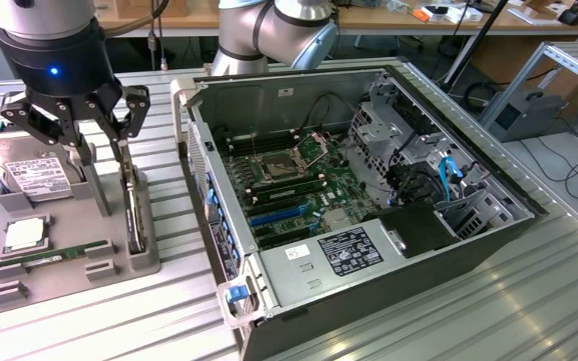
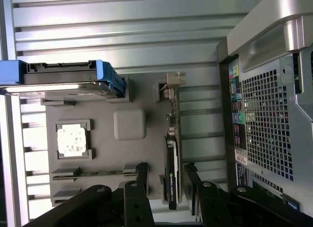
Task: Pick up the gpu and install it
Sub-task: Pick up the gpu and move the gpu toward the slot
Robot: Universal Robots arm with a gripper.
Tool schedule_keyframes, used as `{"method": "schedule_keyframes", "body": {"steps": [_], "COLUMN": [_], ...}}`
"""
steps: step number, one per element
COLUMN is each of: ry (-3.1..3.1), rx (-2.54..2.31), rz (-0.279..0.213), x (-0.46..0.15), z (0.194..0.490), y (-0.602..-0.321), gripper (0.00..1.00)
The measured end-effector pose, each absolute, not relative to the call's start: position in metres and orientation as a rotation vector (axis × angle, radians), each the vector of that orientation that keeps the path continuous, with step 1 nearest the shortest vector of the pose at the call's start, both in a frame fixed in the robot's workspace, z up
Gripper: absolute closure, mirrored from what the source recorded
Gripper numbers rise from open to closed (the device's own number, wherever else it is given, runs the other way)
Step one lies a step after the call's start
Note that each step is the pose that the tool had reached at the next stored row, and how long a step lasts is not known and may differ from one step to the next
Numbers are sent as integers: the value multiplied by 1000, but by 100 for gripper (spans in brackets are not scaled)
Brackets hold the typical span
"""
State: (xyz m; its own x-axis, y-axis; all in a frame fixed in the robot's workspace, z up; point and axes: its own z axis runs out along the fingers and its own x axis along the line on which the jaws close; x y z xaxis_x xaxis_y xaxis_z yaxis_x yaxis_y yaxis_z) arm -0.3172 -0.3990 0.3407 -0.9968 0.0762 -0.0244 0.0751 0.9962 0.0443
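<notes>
Inside the gray holder (image 1: 68,280) stands the gpu (image 1: 135,226) (on edge).

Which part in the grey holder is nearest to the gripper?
The gpu, the thin card standing on its edge, lined up between the open jaws of the gripper; the hard drive and processor chip lie farther aside.

The table (image 1: 420,323) is a silvery metal top made of long ribbed slats running side by side. Two things lie directly on it. A grey moulded holder tray (image 1: 118,274) sits flat toward the exterior view's left. An open computer case (image 1: 390,301) lies on its side just beside the tray, toward the exterior view's right, with a narrow strip of bare slats between them.
</notes>
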Motion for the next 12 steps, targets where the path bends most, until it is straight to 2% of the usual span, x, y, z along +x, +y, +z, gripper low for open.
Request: {"method": "schedule_keyframes", "body": {"steps": [12], "ry": [3113], "rx": [118], "rz": [68], "x": [-317], "z": [338], "y": [-399], "gripper": [58]}}
